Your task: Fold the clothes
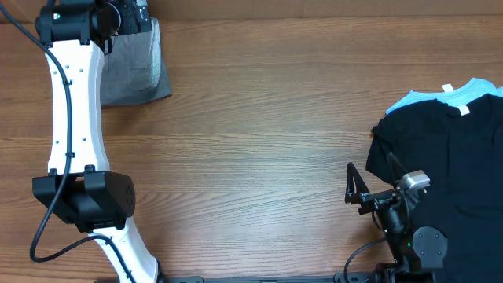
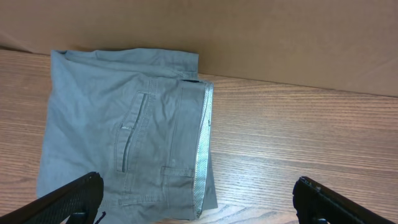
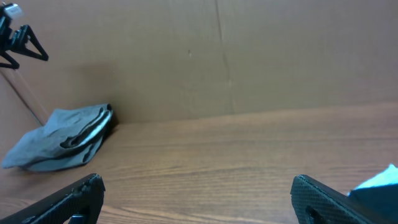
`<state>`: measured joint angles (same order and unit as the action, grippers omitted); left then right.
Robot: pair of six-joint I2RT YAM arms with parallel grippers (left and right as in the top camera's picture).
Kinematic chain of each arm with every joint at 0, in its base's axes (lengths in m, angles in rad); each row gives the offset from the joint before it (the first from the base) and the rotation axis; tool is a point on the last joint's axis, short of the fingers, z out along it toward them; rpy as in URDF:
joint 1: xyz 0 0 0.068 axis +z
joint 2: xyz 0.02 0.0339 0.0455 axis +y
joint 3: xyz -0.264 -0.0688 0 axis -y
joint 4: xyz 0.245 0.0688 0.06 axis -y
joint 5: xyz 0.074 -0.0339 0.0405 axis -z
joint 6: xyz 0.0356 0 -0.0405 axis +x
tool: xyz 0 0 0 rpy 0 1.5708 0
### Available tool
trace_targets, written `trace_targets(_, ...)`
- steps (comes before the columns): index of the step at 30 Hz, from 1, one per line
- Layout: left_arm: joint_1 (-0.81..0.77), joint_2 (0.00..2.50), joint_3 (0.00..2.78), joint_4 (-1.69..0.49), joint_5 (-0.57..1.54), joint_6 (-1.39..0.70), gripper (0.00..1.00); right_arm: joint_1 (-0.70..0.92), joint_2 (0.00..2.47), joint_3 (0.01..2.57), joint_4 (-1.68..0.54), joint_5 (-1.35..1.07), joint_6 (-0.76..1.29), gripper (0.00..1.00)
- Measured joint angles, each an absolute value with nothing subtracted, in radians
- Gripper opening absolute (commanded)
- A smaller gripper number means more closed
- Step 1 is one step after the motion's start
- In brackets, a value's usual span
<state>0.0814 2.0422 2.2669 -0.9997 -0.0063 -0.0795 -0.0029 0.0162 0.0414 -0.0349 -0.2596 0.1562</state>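
Wood table (image 1: 259, 118), overhead: folded grey shorts (image 1: 134, 67) at its far-left corner, black garment (image 1: 448, 149) over blue shirt (image 1: 432, 96) at its right edge. Left wrist: left gripper (image 2: 198, 186) spread wide, empty, above the shorts. Right wrist: right gripper (image 3: 198, 183) spread, empty, over bare table.

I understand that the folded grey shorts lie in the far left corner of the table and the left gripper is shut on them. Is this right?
Not quite. The grey shorts lie folded in that corner, but the left gripper is open, not shut on them; the left wrist view shows its fingers wide apart.
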Motion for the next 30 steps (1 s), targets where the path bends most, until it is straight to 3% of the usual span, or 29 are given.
trace_targets(30,0.081,2.042,2.267,-1.0,-0.006,-0.08,1.0,0.001,0.015,0.019,-0.065,-0.281,-0.024,1.0)
